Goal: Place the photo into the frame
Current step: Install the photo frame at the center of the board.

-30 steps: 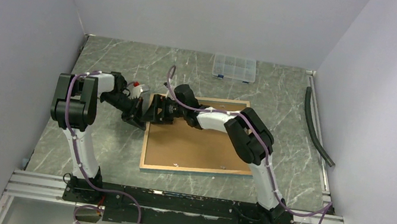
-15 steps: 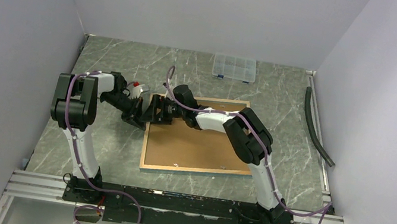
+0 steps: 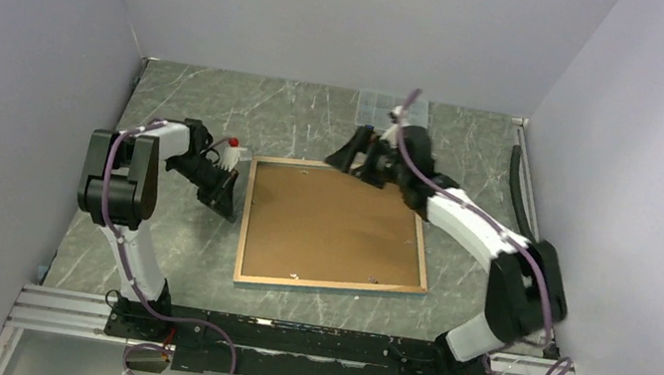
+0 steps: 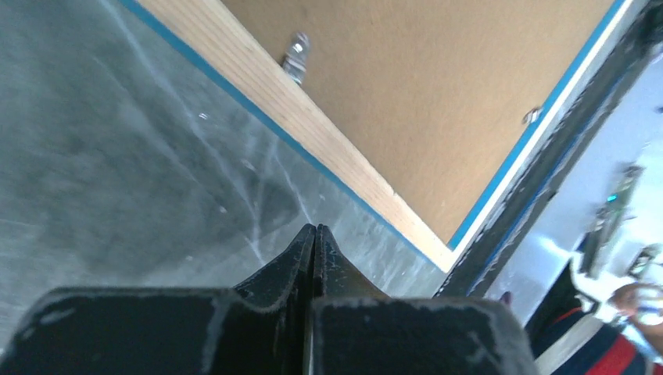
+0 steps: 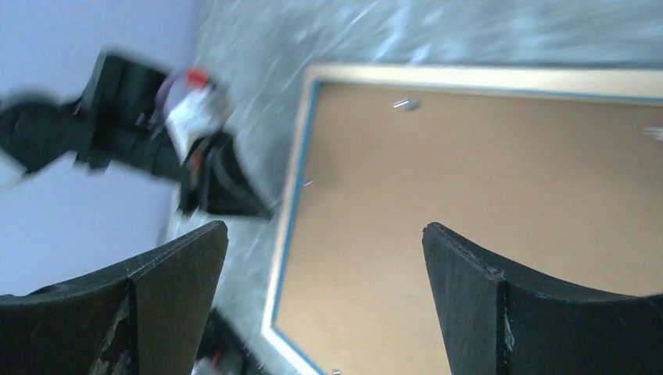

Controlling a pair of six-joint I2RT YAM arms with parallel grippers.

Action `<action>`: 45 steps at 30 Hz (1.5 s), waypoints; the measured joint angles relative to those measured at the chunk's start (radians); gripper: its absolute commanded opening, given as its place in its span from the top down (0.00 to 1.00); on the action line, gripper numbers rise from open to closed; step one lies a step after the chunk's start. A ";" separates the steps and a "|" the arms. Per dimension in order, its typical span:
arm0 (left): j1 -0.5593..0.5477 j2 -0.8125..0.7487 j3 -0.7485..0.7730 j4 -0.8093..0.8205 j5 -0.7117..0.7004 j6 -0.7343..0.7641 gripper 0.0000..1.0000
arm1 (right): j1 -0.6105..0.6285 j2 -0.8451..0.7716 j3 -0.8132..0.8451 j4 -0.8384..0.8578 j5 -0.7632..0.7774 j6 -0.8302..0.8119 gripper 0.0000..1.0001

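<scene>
Plastic box (image 3: 381, 107) behind frame (image 3: 331, 233), dark hose (image 3: 532, 219) right

light: even, soft | shadows: faint | right wrist view: motion-blurred

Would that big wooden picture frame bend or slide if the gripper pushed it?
The blue-edged wooden picture frame looks rigid, so it would probably slide whole. Lying flat on the smooth marbled table, its thin edge likely gives little to grip for lifting.
</scene>
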 measured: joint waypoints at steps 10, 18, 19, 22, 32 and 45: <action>-0.191 -0.147 -0.165 0.031 -0.191 0.152 0.97 | -0.263 -0.254 -0.277 -0.275 0.320 -0.101 0.00; -0.284 -0.246 -0.232 0.084 -0.292 0.208 0.97 | -0.284 -0.238 -0.334 -0.325 0.409 -0.134 0.00; -0.290 -0.253 -0.237 0.088 -0.297 0.215 0.97 | -0.286 -0.234 -0.335 -0.319 0.411 -0.135 0.00; -0.310 -0.274 -0.252 0.101 -0.315 0.231 0.97 | -0.293 -0.200 -0.327 -0.285 0.402 -0.138 0.00; -0.348 -0.293 -0.261 0.095 -0.356 0.280 0.97 | -0.236 0.065 -0.122 -0.175 0.276 -0.138 0.00; -0.370 -0.434 -0.399 -0.005 -0.439 0.381 0.96 | 0.034 0.563 0.537 -0.271 0.164 -0.137 0.00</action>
